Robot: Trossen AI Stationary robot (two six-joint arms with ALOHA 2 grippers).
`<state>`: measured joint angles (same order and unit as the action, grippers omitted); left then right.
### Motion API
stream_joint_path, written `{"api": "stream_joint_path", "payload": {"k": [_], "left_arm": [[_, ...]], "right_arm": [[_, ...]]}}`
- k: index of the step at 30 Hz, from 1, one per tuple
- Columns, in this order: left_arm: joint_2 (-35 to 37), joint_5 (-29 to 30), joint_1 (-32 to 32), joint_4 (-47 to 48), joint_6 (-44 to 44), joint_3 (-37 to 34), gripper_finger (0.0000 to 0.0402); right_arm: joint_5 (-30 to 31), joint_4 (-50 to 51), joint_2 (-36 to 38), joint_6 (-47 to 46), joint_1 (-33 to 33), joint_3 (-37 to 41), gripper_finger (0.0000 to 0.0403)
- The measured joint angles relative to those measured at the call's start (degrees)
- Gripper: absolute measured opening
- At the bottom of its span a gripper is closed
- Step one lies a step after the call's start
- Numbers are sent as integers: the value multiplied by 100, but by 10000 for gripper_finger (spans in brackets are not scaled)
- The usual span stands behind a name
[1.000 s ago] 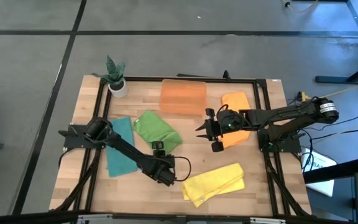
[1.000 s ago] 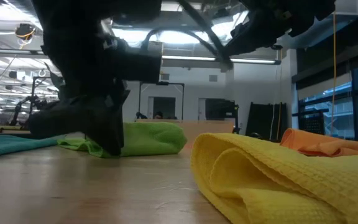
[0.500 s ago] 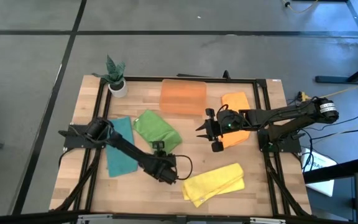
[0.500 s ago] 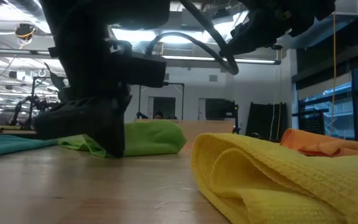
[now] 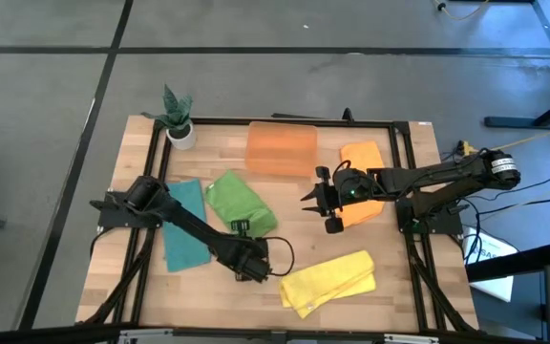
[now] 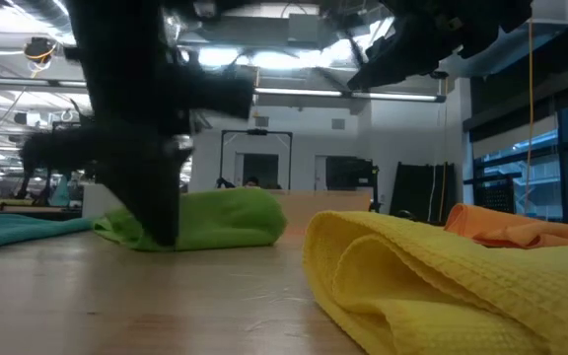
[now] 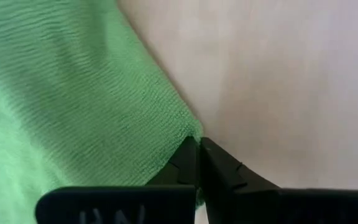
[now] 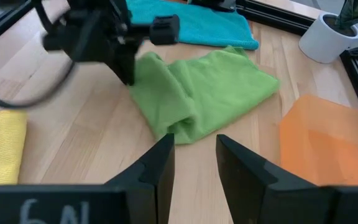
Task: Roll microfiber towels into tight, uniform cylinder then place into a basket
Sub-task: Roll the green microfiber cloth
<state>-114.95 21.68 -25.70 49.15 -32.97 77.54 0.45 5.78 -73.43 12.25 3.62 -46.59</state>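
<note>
So the orange basket (image 5: 281, 149) sits at the far middle of the wooden table (image 5: 390, 296), and as far as I can see there's nothing in it. It's translucent, and no towel shape shows through from above. From the right wrist view you get one corner of it (image 8: 328, 146) and that looks bare too. The only other container is the little white pot (image 5: 181, 135) at the far left corner, with a green plant (image 5: 174, 103) in it.

All the towels are out on the table. The green towel (image 5: 241, 201) is bunched up just in front of the basket, a bit to the left. The teal towel (image 5: 185, 227) lies flat left of it, partly under the left arm. The yellow towel (image 5: 328, 282) is folded loosely near the front edge, and an orange towel (image 5: 365, 158) lies right of the basket, partly under the right arm.

The left gripper (image 5: 246, 271) is down at the near edge of the green towel, and its fingers (image 7: 191, 163) are pinched all the way together right on the towel's corner, so it has hold of the cloth there.

The right gripper (image 5: 319, 203) hangs near the middle of the table just beside the orange towel, fingers (image 8: 160, 163) partly apart with nothing between them.
</note>
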Motion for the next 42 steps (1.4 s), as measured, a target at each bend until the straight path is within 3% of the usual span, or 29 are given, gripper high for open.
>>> {"api": "stream_joint_path", "payload": {"k": [13, 22, 27, 35, 42], "left_arm": [[314, -688, 20, -426, -74, 26, 0], [543, -352, -30, -541, -735, 30, 0], [662, 127, -59, -325, -1045, 33, 0], [734, 249, 30, 58, -1380, 34, 0], [961, 528, 36, 304, -2253, 37, 0]], "right_arm": [[0, 0, 0, -2, 0, 0, 119], [-1, 2, 0, -4, 0, 0, 119], [-2, 34, 0, -4, 0, 0, 119], [-2, 76, 0, -44, 1, 0, 119], [-2, 76, 0, -144, 2, 0, 119]]}}
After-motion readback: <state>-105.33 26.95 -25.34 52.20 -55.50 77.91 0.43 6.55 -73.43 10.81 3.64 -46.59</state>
